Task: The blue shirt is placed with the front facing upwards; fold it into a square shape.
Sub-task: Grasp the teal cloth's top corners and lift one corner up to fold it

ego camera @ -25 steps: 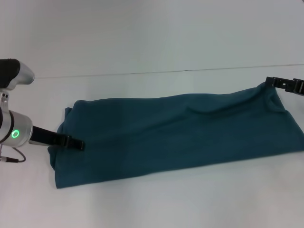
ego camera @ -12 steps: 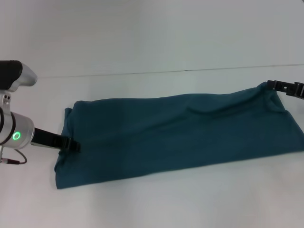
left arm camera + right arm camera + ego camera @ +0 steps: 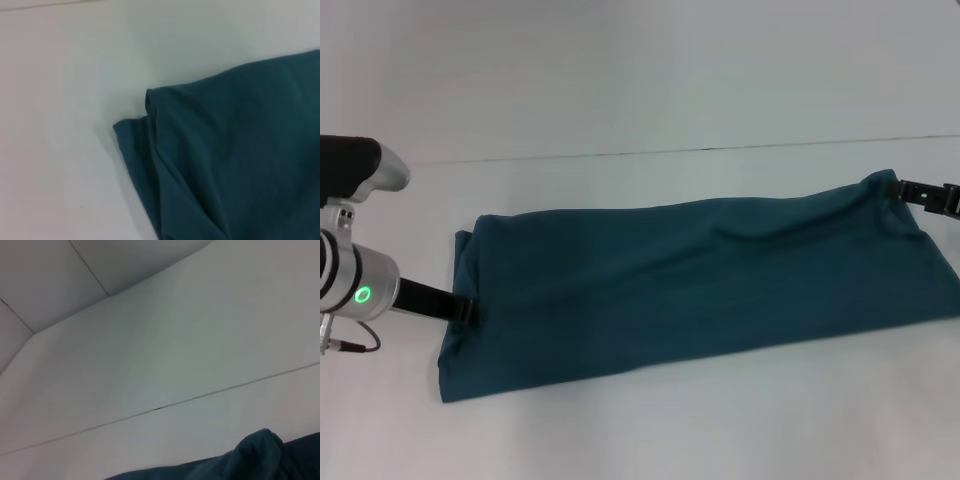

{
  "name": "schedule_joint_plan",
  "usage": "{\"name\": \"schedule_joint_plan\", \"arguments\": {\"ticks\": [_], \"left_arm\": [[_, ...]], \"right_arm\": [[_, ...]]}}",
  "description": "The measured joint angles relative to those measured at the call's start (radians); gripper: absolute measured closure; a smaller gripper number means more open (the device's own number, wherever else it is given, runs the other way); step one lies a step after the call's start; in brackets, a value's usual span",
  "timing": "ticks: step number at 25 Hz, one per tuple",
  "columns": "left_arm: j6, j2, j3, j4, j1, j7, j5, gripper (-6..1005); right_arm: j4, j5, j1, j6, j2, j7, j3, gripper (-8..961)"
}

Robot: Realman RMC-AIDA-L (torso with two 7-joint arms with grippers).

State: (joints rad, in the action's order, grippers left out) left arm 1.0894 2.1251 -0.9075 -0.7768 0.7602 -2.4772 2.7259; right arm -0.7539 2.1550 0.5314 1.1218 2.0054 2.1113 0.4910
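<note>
On white table (image 3: 650,430), blue shirt (image 3: 700,285).

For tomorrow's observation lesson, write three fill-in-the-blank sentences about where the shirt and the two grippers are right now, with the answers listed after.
1. The shirt lies folded into a long band on a ____ table.
2. The left gripper is at the shirt's ____ end.
3. The right gripper is at the shirt's far ____ corner.

Missing words: white; left; right
</note>
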Motion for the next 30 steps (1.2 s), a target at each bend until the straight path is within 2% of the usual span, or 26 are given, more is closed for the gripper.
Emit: {"name": "schedule_joint_plan", "arguments": {"ticks": [5, 11, 18, 22, 24, 30], "left_arm": [[-0.012, 0.008, -0.024, -0.004, 0.001, -0.013, 0.033, 967], [0.005, 0.031, -0.022, -0.101, -0.022, -0.036, 0.046, 968], [0.067, 0.035, -0.023, -0.164, -0.026, -0.037, 0.037, 968], [0.138, 0.041, -0.027, -0.254, -0.041, -0.038, -0.004, 967], [0.158, 0.041, -0.031, -0.285, -0.046, -0.04, -0.022, 967], [0.202, 0.043, -0.073, -0.37, -0.053, -0.066, -0.08, 969]], "right_arm": [[-0.001, 0.0, -0.004, 0.013, 0.001, 0.002, -0.005, 27], [-0.006, -0.004, -0.016, 0.024, 0.001, 0.011, -0.006, 28], [-0.008, -0.016, -0.024, 0.039, 0.003, -0.009, -0.017, 35], [-0.004, -0.102, -0.032, 0.043, 0.007, -0.077, -0.025, 42], [-0.002, -0.166, -0.044, 0.045, 0.013, -0.126, -0.025, 45], [0.047, -0.366, -0.087, 0.037, 0.055, -0.364, -0.047, 97]]}}
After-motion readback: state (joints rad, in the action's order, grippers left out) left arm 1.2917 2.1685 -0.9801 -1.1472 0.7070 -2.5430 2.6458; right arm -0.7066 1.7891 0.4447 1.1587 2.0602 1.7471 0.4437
